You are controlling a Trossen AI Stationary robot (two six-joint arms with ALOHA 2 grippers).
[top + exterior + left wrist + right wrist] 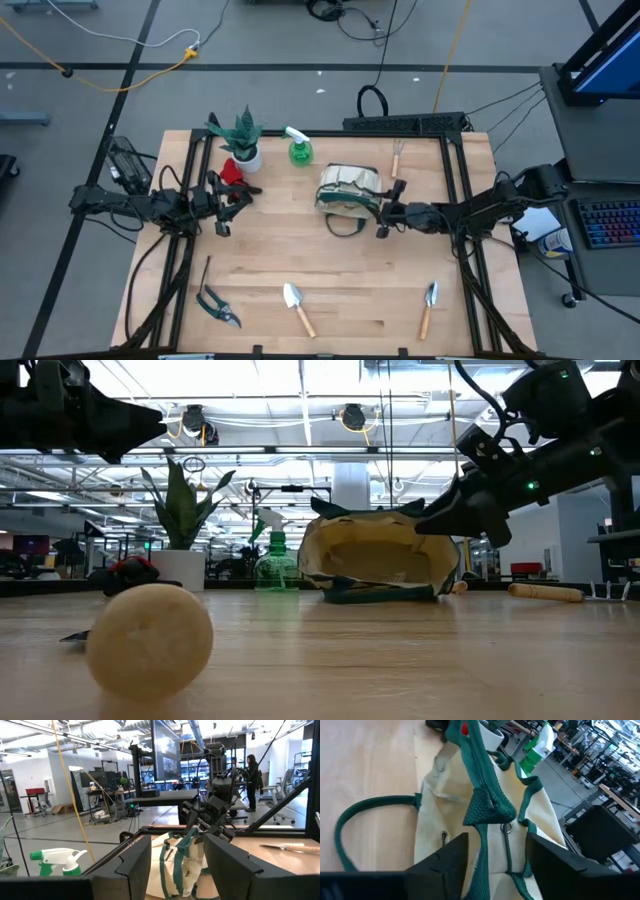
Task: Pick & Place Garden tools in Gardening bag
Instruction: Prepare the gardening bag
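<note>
Right hand (381, 217) open at gardening bag (345, 187)

Beige bag (348, 190) lies tipped on its side mid-table, mouth open. Spray bottle (299, 148) stands behind. Two trowels (297, 305) (428, 305) and shears (216, 305) lie along the near edge.

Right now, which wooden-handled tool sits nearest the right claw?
The thin wooden-handled fork, lying at the table's far edge just beyond the bag and the right claw. Both trowels, and, lie along the near edge, much farther away.
</note>
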